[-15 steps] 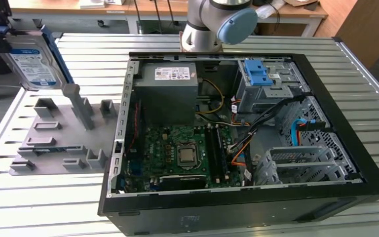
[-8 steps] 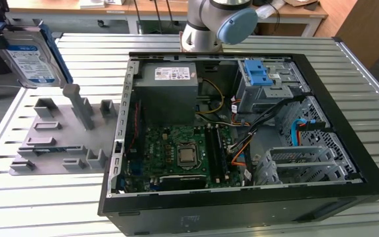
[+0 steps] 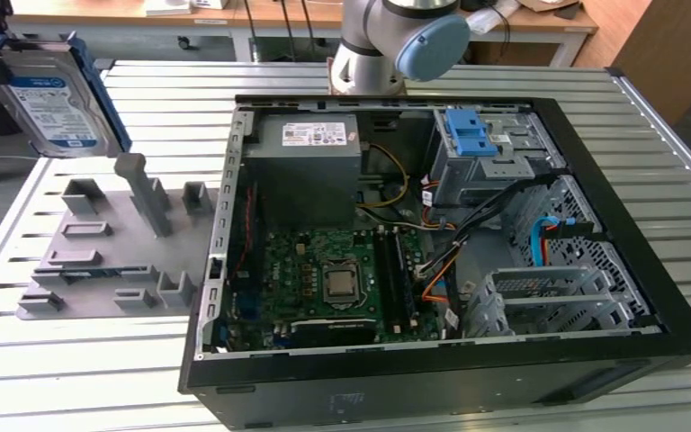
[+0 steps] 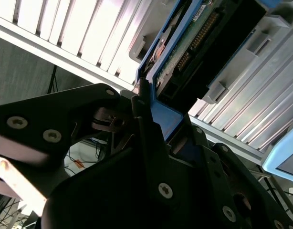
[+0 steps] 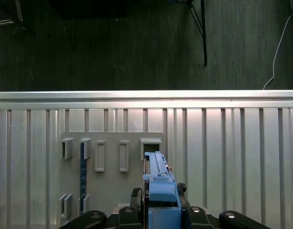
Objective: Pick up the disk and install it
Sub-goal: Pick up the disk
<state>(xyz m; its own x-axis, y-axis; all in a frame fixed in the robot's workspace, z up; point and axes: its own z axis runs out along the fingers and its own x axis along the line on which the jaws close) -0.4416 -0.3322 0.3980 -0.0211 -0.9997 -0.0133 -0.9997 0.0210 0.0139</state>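
Open computer case and grey fixture on a slatted bench

A black case (image 3: 633,360) lies open side up on the metal bench (image 3: 82,378), toward the exterior view's right. Inside it, a green motherboard (image 3: 321,270) sits next to a grey power supply (image 3: 303,162). Coloured cables (image 3: 424,202) run toward a grey drive bay (image 3: 496,171) topped by a blue latch (image 3: 471,135). A second metal cage (image 3: 550,297) sits in the case's near corner. Just beside the case, on the exterior view's left, a grey fixture (image 3: 94,261) with upright posts and slots rests on the bench. Wooden desks (image 3: 262,13) stand behind.
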